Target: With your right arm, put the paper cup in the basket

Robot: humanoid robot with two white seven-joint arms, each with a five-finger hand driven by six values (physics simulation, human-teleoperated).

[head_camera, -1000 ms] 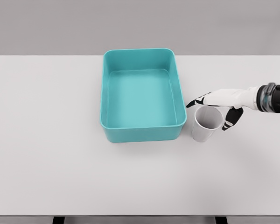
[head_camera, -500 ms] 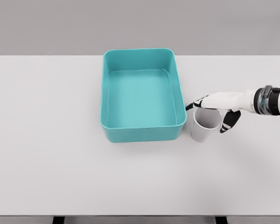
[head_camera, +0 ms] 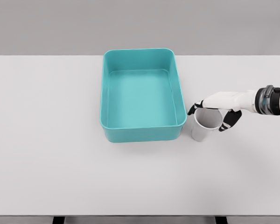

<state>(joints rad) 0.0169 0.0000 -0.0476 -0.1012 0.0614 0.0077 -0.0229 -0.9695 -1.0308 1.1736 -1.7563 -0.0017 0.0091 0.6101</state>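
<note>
So, white table (head_camera: 60,163) fills most of the view, with wide bare surface left, front and right. Teal basket (head_camera: 141,134) sits center-back, its right rim just beside the paper cup (head_camera: 204,128). Cup stands upright on the table outside the basket, near its front right corner, mouth up. My right hand (head_camera: 215,106) reaches in from the right edge, fingers curled around the cup's rim, thumb on the side away from the basket.
</note>
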